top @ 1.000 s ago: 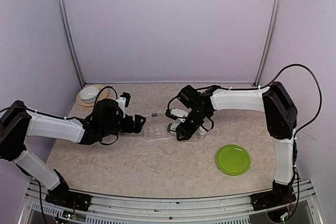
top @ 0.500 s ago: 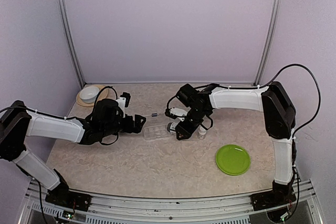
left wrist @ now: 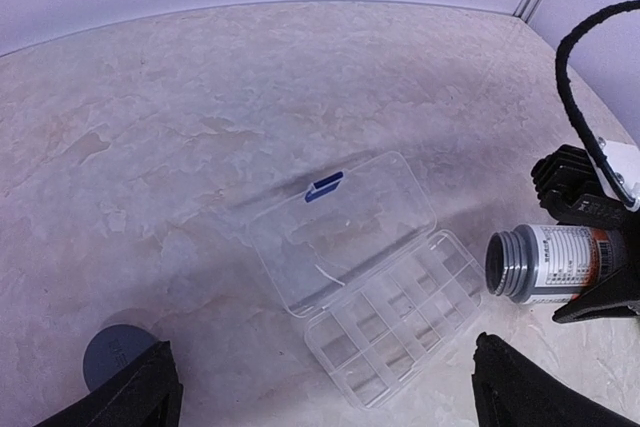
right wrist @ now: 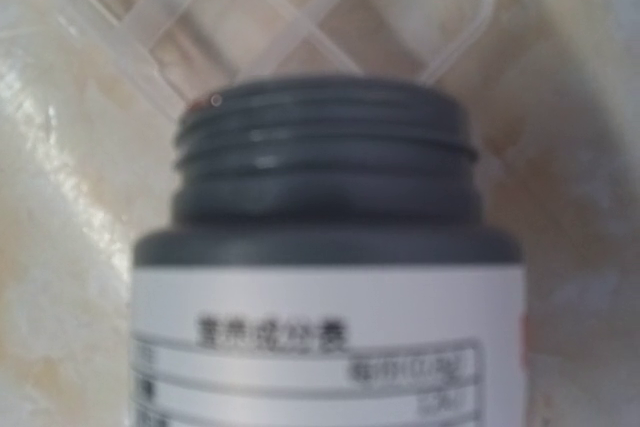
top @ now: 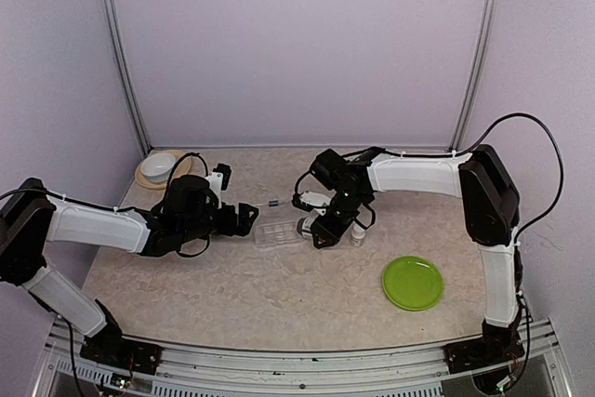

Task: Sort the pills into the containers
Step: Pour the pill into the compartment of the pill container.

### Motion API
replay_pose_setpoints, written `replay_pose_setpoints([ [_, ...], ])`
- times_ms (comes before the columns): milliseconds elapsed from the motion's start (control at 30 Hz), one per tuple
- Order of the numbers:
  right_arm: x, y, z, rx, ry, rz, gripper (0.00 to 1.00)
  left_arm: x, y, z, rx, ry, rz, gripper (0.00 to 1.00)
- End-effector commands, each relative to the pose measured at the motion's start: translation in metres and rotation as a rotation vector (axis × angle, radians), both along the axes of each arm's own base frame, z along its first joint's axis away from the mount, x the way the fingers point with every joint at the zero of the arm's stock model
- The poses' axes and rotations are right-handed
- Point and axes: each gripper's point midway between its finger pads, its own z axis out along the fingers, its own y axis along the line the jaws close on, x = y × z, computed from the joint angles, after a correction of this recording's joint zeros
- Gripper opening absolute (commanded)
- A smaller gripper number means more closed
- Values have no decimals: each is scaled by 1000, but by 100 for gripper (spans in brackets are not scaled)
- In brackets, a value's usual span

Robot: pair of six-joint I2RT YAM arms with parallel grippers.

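Note:
The container, a clear compartment box [left wrist: 400, 332], lies open on the table, its lid [left wrist: 345, 232] with a blue mark folded back; from above it shows as a clear box [top: 279, 232] between the arms. My right gripper [top: 321, 230] is shut on a grey-necked, uncapped bottle [left wrist: 540, 265], which lies nearly level with its mouth at the box's right end. The right wrist view is filled by this bottle [right wrist: 325, 277], with compartments just beyond its mouth. My left gripper [top: 246, 218] hovers open just left of the box, holding nothing. I cannot make out any pills.
A grey cap [left wrist: 110, 355] lies on the table near my left fingers. A small white bottle [top: 357, 234] stands right of the right gripper. A green plate [top: 412, 283] sits at the front right. A white bowl [top: 160, 167] rests at the back left.
My right gripper with the bottle has stayed in place beside the box. The left arm has not moved.

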Motion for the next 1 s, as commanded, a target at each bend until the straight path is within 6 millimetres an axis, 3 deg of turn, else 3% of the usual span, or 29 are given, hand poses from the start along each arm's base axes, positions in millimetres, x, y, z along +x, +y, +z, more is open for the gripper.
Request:
replay_pose_setpoints([
  [0, -3, -1, -5, -47, 5, 22, 0, 0, 0, -4, -4, 0, -1, 99],
  [967, -6, -1, -3, -145, -18, 78, 0, 0, -1, -4, -7, 2, -2, 99],
])
